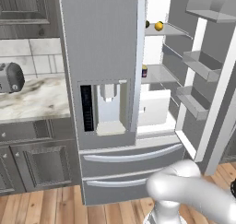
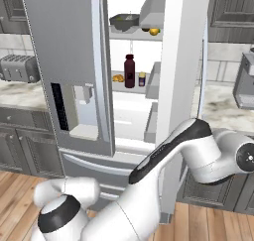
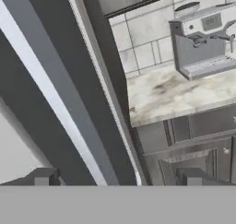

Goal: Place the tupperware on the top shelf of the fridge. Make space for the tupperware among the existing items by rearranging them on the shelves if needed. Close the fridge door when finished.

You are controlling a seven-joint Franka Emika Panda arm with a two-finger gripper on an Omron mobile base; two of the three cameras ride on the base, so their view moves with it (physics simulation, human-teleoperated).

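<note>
The fridge [image 2: 69, 61] stands with its left door shut and its right door [image 2: 181, 86] swung open. The dark grey tupperware [image 2: 124, 22] rests on the top shelf [image 2: 135, 37], with a yellow fruit [image 2: 154, 31] to its right. One shelf down are an orange fruit [image 2: 118, 78], the maroon bottle [image 2: 129, 71] and a small can [image 2: 142, 79]. My arm bends around the outer side of the open door. In the hand view my gripper [image 3: 119, 179] is open and empty, close beside the door's edge [image 3: 60, 94].
A coffee machine [image 3: 203, 43] sits on the marble counter [image 3: 175, 96] right of the fridge. A toaster [image 2: 17, 69] stands on the left counter. Grey door bins [image 1: 200, 64] line the open door. Dark cabinets lie under both counters.
</note>
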